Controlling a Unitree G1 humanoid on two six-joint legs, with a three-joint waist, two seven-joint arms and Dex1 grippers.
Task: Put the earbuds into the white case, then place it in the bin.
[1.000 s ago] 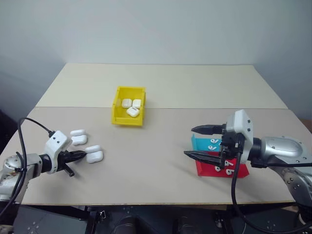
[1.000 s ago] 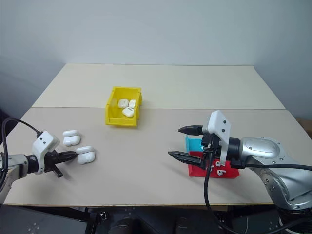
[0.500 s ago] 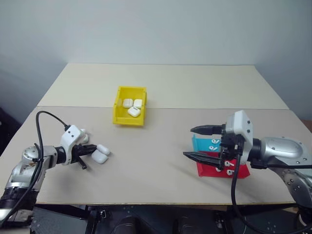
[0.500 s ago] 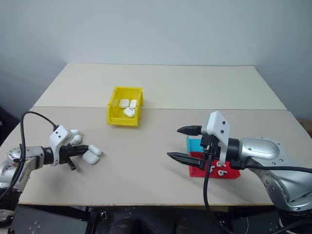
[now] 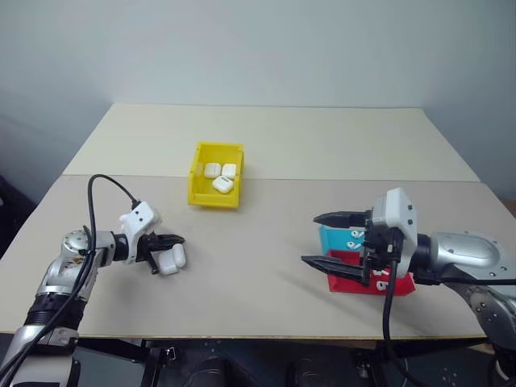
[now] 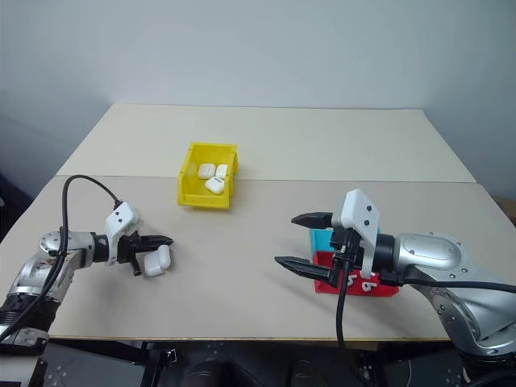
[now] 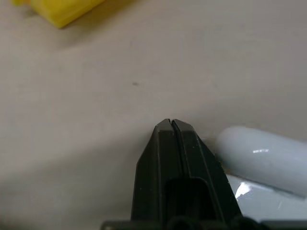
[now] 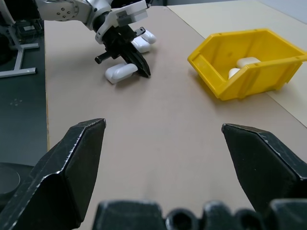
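The right gripper (image 5: pixel 326 239) is hovering nearest the front edge of the table (image 5: pixel 266 274), jaws spread wide with nothing between them. Right behind its fingers, the red tray (image 5: pixel 355 278) and the teal tray (image 5: pixel 330 237) are sitting side by side, teal on the far side of the red one. The earbuds (image 5: pixel 351 234) are lying loose in both trays, tiny glossy stemmed things.

Across from the red tray, on the robot's left, the left gripper (image 6: pixel 164 241) is pointing at the table with its fingers pressed together, gripping nothing. The white case (image 6: pixel 157 260) is lying on the table just beside those shut tips, maybe touching, hard to say. The right wrist view is showing one more white case (image 8: pixel 144 40) just behind that gripper.

Farthest back from the red tray, the yellow bin (image 5: pixel 214 174) is already holding three white cases.

Handling-wise, I'm guessing the case is light, hard and slick, so with all that rounded plastic it's probably going to squirt out of a sloppy pinch. Taking it across the flat broad sides, low on the body and below the hinge line, looks safest. The buds are going to be fiddly: stiff but featherweight, best pinched at the stem.
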